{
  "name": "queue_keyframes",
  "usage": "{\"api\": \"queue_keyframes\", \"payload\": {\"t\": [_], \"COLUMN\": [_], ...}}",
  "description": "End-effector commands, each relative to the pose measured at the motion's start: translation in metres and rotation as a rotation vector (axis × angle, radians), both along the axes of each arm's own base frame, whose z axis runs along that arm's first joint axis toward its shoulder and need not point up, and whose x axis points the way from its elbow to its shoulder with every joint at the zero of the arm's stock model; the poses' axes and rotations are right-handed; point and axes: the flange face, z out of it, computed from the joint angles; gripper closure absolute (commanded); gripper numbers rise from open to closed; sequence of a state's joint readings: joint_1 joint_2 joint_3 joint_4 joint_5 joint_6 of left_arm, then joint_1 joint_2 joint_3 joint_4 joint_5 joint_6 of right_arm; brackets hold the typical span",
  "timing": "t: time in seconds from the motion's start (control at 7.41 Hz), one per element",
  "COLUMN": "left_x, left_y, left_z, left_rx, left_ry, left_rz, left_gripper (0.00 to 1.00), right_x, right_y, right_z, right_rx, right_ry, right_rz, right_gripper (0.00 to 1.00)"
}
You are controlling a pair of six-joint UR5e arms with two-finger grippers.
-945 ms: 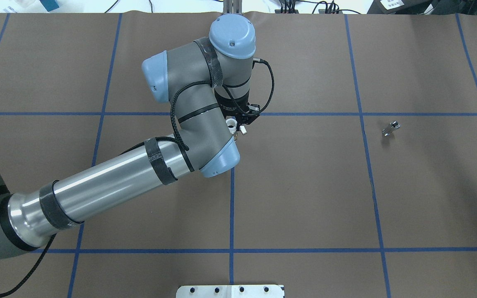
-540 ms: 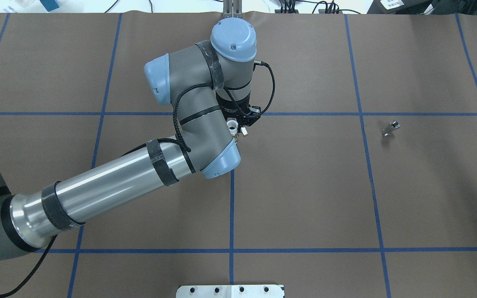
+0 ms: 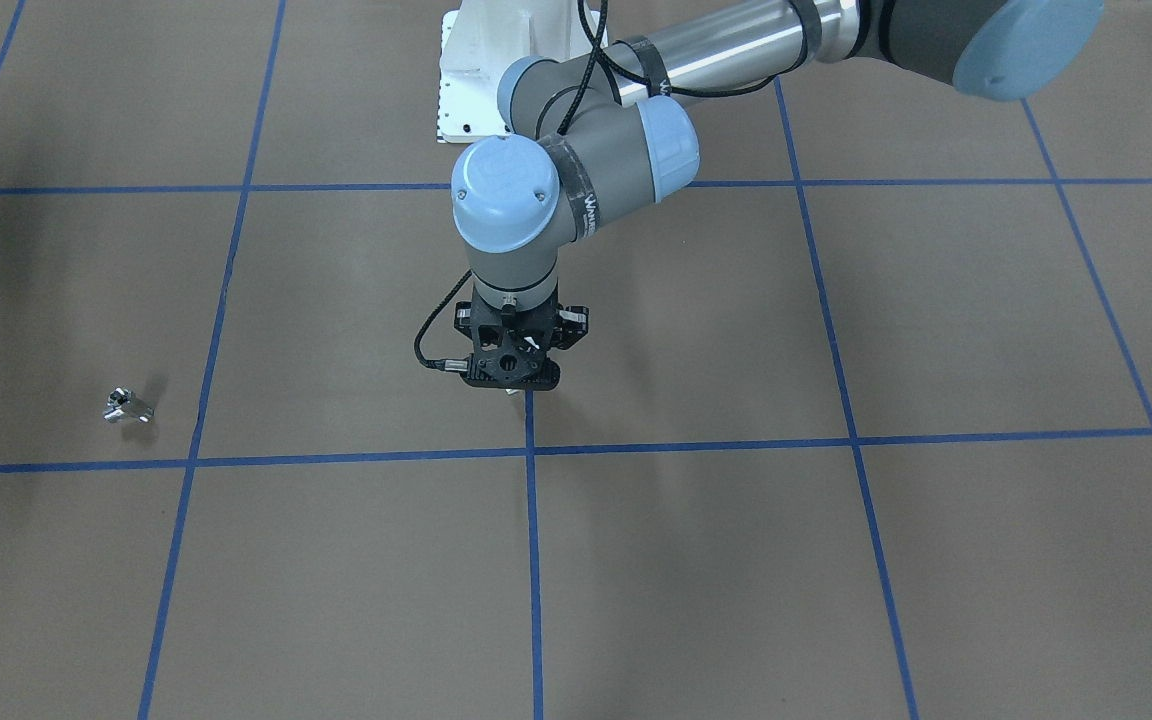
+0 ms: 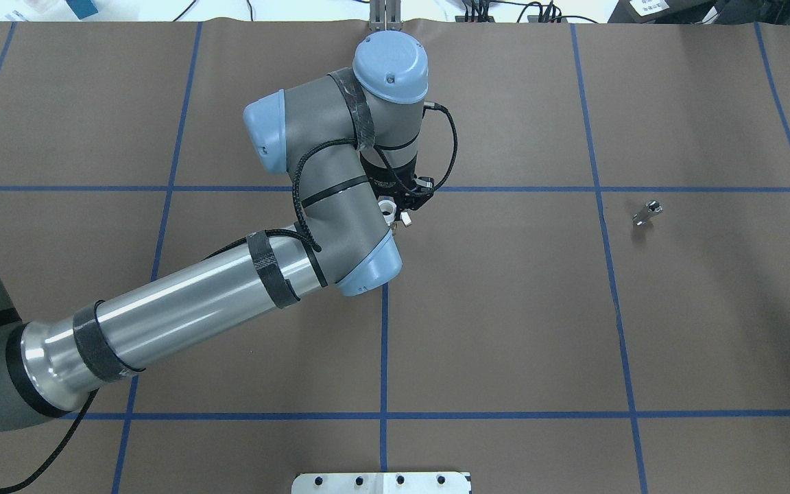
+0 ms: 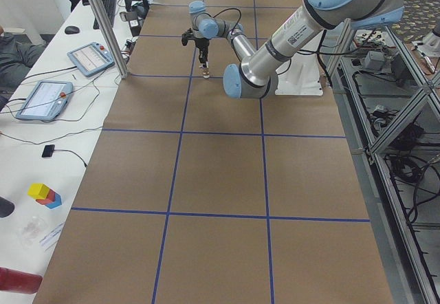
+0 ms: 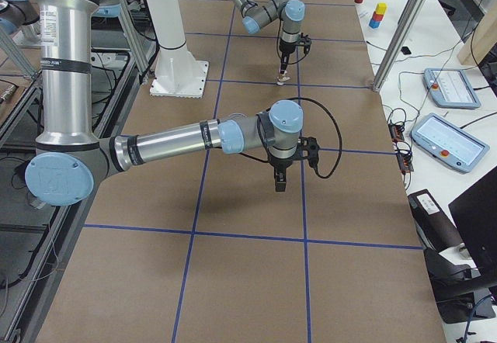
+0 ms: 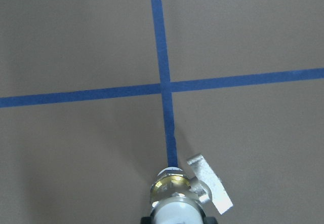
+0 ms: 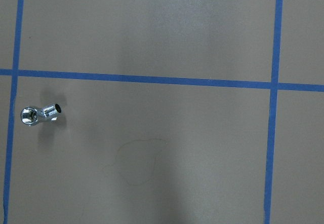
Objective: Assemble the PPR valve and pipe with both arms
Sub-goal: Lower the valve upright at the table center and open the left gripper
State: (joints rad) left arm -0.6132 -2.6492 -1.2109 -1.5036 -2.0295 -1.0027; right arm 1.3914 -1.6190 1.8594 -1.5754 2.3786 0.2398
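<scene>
Valve (image 7: 183, 196): white collar, brass ring, silver tab

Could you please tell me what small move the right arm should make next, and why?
Probably shift the right claw sideways until it is over the pipe. The left claw already holds the PPR valve, while the pipe lies free on the table, near the left edge of the right wrist view rather than centred under that claw.
</scene>
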Motion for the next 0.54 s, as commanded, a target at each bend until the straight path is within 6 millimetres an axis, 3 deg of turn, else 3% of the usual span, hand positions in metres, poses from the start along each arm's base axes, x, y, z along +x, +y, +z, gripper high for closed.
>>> {"api": "queue_keyframes", "payload": {"t": [0.0, 0.14, 0.4], "left_x": [0.0005, 0.0005, -0.0004], "left_y": [-0.0007, -0.0007, -0.0001], "left_z": [0.0002, 0.0002, -0.0026], "left_rx": [-0.004, -0.003, 0.008], "left_ry": [-0.001, -0.001, 0.008], "left_rz": [-0.004, -0.003, 0.003], "left_gripper": [0.43, 0.35, 0.26], "right_x": [0.0, 0.0001, 0.0], "right_y": [-0.0003, 0.0003, -0.0003], "right_z": [-0.0001, 0.0006, -0.0012], "right_rx": [0.001, -0.001, 0.001], "right_ry": [0.001, 0.001, 0.0], "right_rz": [0.0, 0.0, 0.004], "right_gripper": [0.0, 0.0, 0.0]}}
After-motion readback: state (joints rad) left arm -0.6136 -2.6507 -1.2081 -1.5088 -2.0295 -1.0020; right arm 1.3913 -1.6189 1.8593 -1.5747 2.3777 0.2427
